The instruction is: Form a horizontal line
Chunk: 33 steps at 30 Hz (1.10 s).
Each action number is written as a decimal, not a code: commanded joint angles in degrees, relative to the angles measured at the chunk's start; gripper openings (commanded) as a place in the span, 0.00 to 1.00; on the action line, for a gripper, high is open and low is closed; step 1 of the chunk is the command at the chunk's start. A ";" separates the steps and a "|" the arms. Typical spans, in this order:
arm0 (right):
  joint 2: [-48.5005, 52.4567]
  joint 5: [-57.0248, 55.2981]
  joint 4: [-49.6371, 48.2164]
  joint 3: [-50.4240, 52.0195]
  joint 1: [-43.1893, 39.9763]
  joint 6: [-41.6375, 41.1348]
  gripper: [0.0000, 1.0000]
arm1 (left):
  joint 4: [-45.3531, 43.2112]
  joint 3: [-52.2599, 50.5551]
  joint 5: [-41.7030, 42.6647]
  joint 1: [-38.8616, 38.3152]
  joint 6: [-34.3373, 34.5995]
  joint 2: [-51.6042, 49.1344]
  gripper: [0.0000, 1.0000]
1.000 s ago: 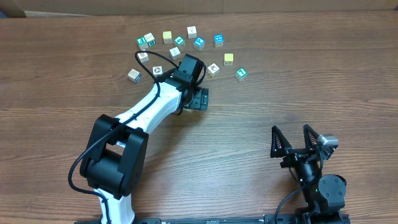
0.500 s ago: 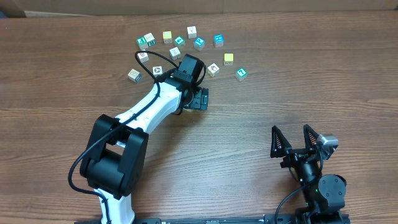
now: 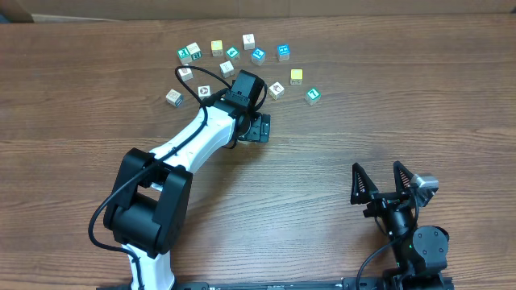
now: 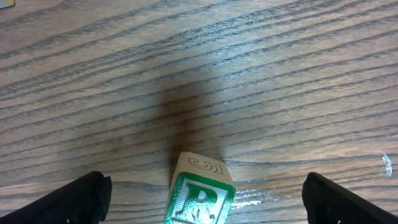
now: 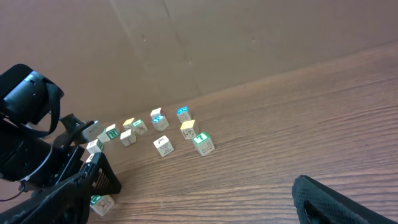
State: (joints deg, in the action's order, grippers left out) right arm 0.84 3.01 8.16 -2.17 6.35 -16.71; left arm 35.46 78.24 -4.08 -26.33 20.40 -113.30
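Observation:
A tiny cube with a green R (image 4: 200, 198) stands on the wood between the fingers of my left gripper (image 4: 205, 186). The gripper is open wide and neither finger touches the cube. In the overhead view the left gripper (image 3: 260, 127) sits just below the scattered cubes and hides the R cube. The R cube's green face shows under it in the right wrist view (image 5: 101, 202). White picture cubes (image 3: 205, 91) (image 3: 173, 97) (image 3: 276, 89) lie loose and form no straight row. My right gripper (image 3: 385, 179) is open and empty, near the front right.
Teal-faced cubes (image 3: 257, 55) (image 3: 283, 51) and yellow cubes (image 3: 217, 47) (image 3: 297, 76) lie scattered at the back of the wooden table (image 3: 97, 121). A cardboard wall (image 5: 249, 31) stands behind the cubes.

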 commanded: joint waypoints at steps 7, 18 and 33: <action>-0.68 0.13 -0.39 0.20 -0.37 -0.15 1.00 | -0.59 -0.61 1.11 -0.37 -1.11 1.07 0.89; -0.68 0.13 -0.39 0.20 -0.37 -0.15 1.00 | -1.75 -1.01 0.98 -0.35 -1.11 0.74 0.68; -0.68 0.11 -0.39 0.20 -0.37 -0.15 1.00 | -2.78 -0.70 0.92 -0.33 -1.09 -2.51 0.25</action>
State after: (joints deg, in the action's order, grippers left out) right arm 0.84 2.98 8.14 -2.17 6.35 -16.73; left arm 33.06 77.58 -3.62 -26.33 19.53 -114.83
